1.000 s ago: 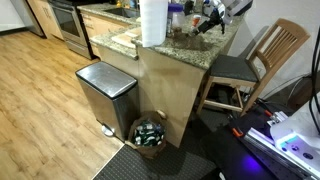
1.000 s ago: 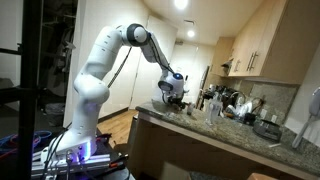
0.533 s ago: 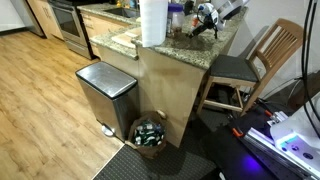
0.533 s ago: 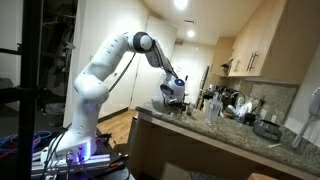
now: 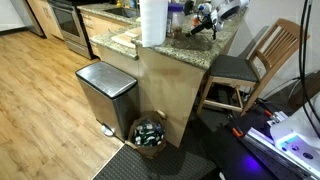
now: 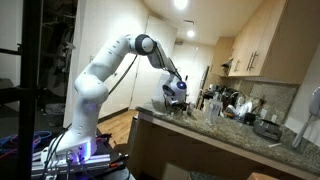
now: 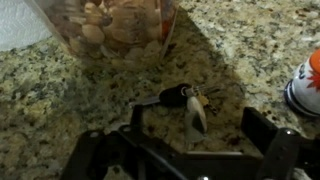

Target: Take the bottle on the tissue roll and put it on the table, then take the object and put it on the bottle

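In the wrist view my gripper is open and low over the granite table. A small dark object with a silver tag lies on the table between and just ahead of the fingers, untouched. A small white bottle with orange and blue stands on the table at the right edge. The white tissue roll stands at the counter's corner, and its edge shows in the wrist view. In both exterior views the gripper hovers over the counter.
A clear jar of nuts stands beside the roll, right ahead of the gripper. Bottles and kitchen clutter line the far counter. Below the counter are a steel pedal bin, a basket and a wooden chair.
The gripper has shifted a little along the counter toward the tissue roll and jar. Nothing has been picked up.
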You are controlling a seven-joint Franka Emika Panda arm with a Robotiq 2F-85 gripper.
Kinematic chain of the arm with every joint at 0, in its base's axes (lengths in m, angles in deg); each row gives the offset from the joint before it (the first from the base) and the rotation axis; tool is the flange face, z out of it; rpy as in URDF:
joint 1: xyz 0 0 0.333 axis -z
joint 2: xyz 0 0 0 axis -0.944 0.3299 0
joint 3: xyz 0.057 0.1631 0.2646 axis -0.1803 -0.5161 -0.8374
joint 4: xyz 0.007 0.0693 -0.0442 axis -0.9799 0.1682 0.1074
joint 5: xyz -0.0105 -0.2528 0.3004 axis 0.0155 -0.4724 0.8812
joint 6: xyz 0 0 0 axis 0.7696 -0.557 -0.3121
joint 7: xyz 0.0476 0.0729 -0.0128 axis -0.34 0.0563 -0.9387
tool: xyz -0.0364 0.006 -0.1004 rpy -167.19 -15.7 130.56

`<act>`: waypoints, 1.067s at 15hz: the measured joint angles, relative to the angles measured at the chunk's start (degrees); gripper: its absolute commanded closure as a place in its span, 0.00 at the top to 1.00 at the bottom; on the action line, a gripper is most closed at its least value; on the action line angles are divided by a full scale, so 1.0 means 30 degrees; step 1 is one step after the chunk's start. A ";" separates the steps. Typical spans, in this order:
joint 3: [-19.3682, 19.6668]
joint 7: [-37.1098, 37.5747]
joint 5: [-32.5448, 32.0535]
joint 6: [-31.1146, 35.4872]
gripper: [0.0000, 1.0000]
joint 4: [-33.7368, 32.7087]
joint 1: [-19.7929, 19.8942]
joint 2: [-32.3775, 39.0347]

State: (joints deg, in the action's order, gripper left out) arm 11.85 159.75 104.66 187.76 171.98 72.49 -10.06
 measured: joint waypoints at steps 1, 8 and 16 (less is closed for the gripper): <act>0.0022 -0.0138 0.0002 -0.0160 0.69 -0.0012 0.0003 0.0005; 0.0303 -0.1207 0.0016 -0.0344 0.15 -0.0125 0.0269 -0.0064; 0.0308 -0.1340 0.0365 -0.2024 0.00 -0.0213 0.0476 -0.0058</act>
State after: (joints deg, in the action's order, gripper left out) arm 12.78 155.73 105.76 181.69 171.34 73.92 -10.23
